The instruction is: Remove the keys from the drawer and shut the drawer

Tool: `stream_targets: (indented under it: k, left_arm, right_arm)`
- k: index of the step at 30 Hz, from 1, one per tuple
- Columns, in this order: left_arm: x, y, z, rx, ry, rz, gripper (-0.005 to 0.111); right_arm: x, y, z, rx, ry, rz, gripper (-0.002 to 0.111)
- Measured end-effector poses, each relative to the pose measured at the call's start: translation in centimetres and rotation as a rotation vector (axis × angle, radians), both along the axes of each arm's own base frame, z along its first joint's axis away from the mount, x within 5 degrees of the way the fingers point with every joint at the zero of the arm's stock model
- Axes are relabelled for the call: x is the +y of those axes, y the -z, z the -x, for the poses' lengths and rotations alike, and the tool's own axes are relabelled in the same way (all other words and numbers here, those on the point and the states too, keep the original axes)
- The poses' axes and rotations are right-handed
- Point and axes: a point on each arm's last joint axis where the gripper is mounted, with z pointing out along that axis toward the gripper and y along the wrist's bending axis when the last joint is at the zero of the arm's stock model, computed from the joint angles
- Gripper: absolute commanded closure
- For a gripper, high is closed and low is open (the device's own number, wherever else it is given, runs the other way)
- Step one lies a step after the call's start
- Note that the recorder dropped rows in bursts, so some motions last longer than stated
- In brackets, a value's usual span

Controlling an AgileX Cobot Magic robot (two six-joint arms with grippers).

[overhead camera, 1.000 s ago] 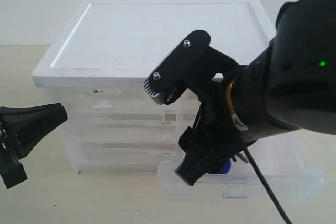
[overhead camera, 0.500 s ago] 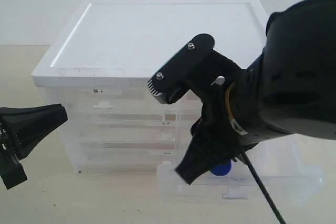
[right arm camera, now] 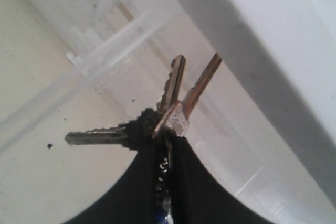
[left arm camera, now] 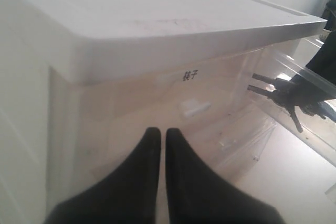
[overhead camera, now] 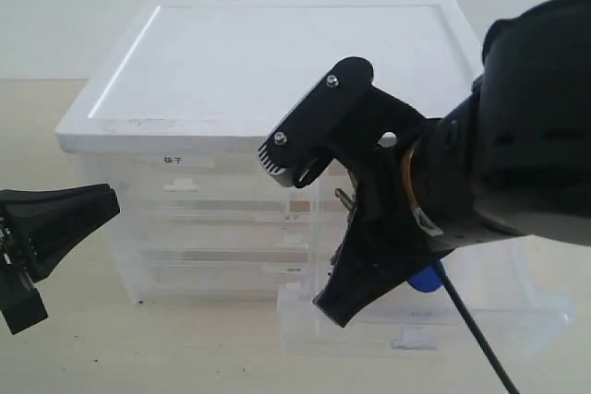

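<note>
Both fingers (right arm camera: 136, 182) of my right gripper (right arm camera: 167, 145) pinch the keys (right arm camera: 176, 90) tight. The keys stick out past my fingertips, down inside the open drawer (overhead camera: 416, 331). My left gripper (left arm camera: 158, 136) has its fingers pressed together, by the box (left arm camera: 157, 30).

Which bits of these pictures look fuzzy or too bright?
Right wrist view: the keys look fairly sharp, but the right gripper holding them is a dark blur. Left wrist view: the left gripper is soft-edged, the cabinet top washed-out white. Exterior view: the drawer is faint and see-through.
</note>
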Motion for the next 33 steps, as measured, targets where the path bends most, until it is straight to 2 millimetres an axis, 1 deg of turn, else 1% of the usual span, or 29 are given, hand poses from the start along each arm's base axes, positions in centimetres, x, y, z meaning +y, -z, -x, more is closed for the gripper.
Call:
stream_targets:
  k: [5, 10, 12, 21, 26, 29, 33]
  left_arm:
    - [0.0, 0.0, 0.0, 0.0, 0.0, 0.0, 0.102]
    - [0.0, 0.0, 0.0, 0.0, 0.0, 0.0, 0.102]
    - [0.0, 0.0, 0.0, 0.0, 0.0, 0.0, 0.102]
    - [0.0, 0.0, 0.0, 0.0, 0.0, 0.0, 0.102]
    - [0.0, 0.0, 0.0, 0.0, 0.0, 0.0, 0.102]
    - [0.0, 0.0, 0.0, 0.0, 0.002, -0.001, 0.102]
    - [0.0, 0.0, 0.0, 0.0, 0.002, -0.001, 0.102]
  right_arm:
    - [-0.7, -1.4, 0.4, -0.041, -0.015, -0.053, 0.108]
    - [-2.0, -3.8, 1.1, -0.098, -0.021, -0.136, 0.108]
    - [-2.6, -4.4, 1.5, -0.106, -0.017, -0.162, 0.108]
    - [-4.4, -6.0, 2.6, -0.116, -0.004, -0.232, 0.108]
    - [-4.4, -6.4, 3.1, -0.128, -0.034, -0.24, 0.108]
    - [-4.1, -6.9, 3.9, -0.155, -0.097, -0.262, 0.108]
    - [-3.9, -7.7, 4.6, -0.197, -0.155, -0.286, 0.108]
